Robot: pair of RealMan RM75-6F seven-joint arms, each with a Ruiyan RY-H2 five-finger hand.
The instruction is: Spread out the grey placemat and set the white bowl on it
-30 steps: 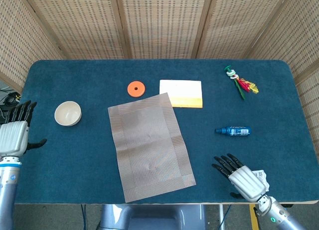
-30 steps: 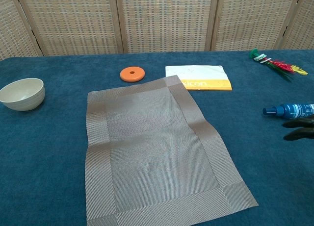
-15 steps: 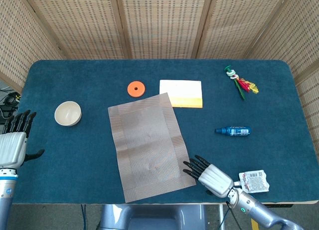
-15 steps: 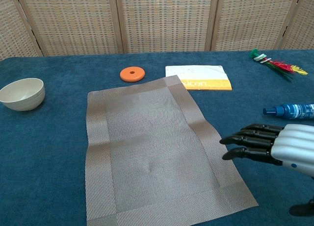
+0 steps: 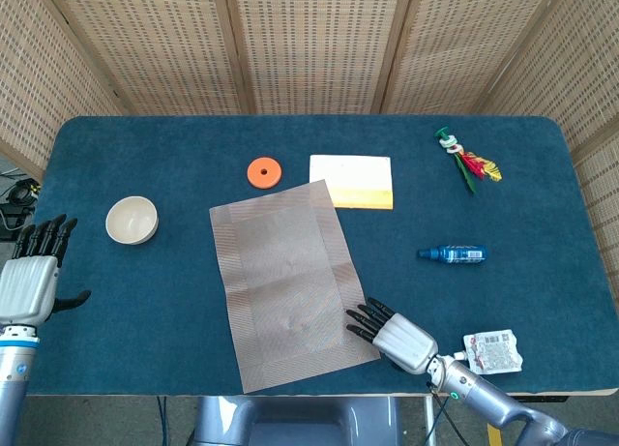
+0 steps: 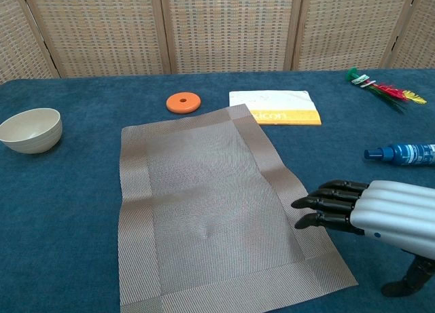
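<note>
Your right hand (image 6: 370,214) hovers empty, fingers extended and slightly apart, tips over the right border of the placemat (image 6: 211,208). Press flat there and sweep outward to smooth the ripple near its middle; avoid dragging the whole mat. Your left hand (image 5: 29,277) waits open at the table edge, near the bowl (image 5: 132,220), well left of the mat.

The right hand (image 5: 395,334) has travelled from the desk's front right corner toward the front middle, and its dark fingertips (image 6: 307,203) now reach over the right border of the grey placemat (image 5: 286,282) near that mat's front right corner. A white packet (image 5: 492,351), hidden under the hand a second ago, now lies uncovered by the front edge. The left hand (image 5: 31,275) has dropped slightly toward the front at the left edge.
</note>
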